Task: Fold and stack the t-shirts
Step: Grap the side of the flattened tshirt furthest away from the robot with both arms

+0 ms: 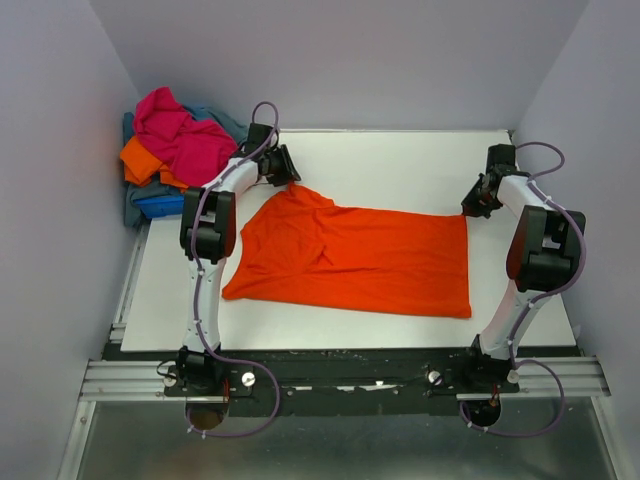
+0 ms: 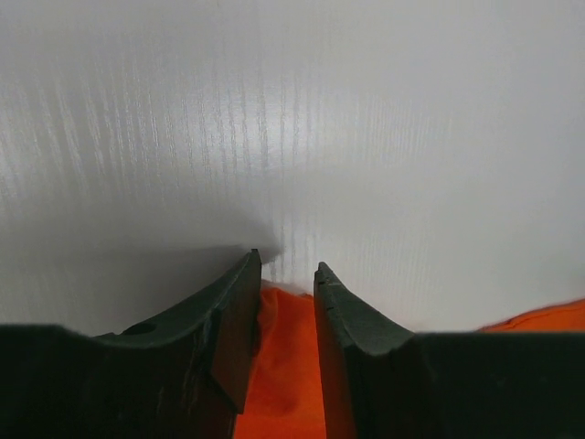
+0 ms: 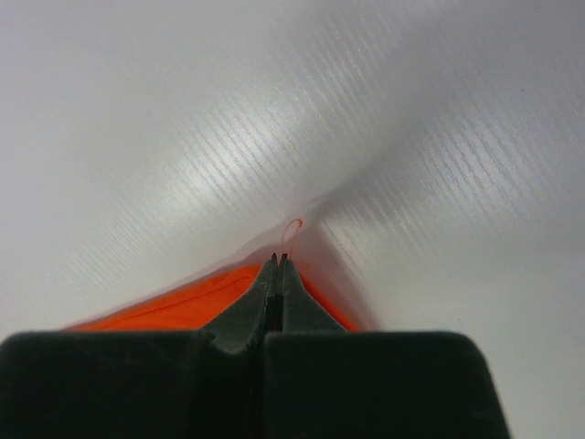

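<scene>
- A white table (image 1: 400,160) stands between pale lilac walls (image 1: 350,60); both arms reach out over it from the near edge.
- One orange t-shirt (image 1: 360,260) lies spread flat across the middle of the table, folded in half lengthwise with the fold along its near edge.
- The left gripper (image 1: 285,172) is at the shirt's far left corner. In its wrist view the jaws stand part-way closed with orange cloth filling the gap between them. Seen from above, the cloth draws up to a point there, but it is not yet gripped; the jaws are still closing.
- The right gripper (image 1: 476,200) is at the far right corner. Its fingers (image 3: 274,274) are pressed tight together and the orange cloth tents up to the tips, which reads as a pinch on that corner.
- A pile of t-shirts (image 1: 175,150) sits crumpled at the far left, at the table's edge: magenta on top, with orange and grey-blue below, and a royal blue plastic bin under them. None is folded.
- Judgement: the task is under way. With the far right corner held and the left gripper closing, the next fold of this shirt looks about to begin. Every further fold, the stack and the whole pile remain to be done.
</scene>
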Controlling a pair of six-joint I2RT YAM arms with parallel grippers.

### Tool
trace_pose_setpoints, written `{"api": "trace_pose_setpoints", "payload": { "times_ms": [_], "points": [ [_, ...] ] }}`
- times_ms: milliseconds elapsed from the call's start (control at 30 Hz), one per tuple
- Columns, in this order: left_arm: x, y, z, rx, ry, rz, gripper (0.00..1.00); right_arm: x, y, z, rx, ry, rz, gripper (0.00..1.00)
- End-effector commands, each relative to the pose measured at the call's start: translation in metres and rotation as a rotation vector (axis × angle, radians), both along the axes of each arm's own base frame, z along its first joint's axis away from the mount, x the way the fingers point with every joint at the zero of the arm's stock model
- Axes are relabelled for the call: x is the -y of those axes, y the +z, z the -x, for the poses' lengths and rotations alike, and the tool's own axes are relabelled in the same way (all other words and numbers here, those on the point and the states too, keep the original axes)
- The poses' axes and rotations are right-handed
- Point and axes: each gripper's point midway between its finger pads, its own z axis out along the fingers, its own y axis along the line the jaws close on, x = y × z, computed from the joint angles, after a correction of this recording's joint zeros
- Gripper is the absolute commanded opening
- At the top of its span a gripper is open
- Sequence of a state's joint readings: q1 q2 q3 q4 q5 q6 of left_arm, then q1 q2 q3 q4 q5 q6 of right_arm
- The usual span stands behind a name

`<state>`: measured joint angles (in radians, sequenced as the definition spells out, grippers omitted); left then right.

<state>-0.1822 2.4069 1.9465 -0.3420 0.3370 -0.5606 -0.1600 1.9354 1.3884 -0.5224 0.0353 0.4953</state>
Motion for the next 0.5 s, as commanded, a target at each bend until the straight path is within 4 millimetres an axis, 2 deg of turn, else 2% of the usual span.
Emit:
{"api": "trace_pose_setpoints", "payload": {
  "times_ms": [0, 67, 200, 333, 467],
  "points": [
    [-0.004, -0.012, 0.02, -0.067, -0.02, -0.042, 0.43, 0.003, 0.004, 0.006, -0.01, 0.002, 0.021, 0.01],
    [-0.006, -0.01, 0.022, -0.053, -0.014, -0.049, 0.36, 0.001, 0.005, 0.005, -0.008, 0.005, 0.018, 0.01],
    [0.001, 0.005, 0.013, 0.015, -0.033, -0.009, 0.0, 0.0, 0.009, 0.004, 0.001, 0.007, 0.01, 0.01],
    [0.005, 0.018, 0.006, 0.087, -0.04, 0.009, 0.0, 0.0, 0.019, 0.001, 0.015, 0.014, 0.011, 0.01],
    [0.002, 0.044, 0.008, 0.175, -0.038, 0.012, 0.0, 0.0, 0.029, 0.003, 0.031, 0.013, 0.017, 0.01]
  ]
}}
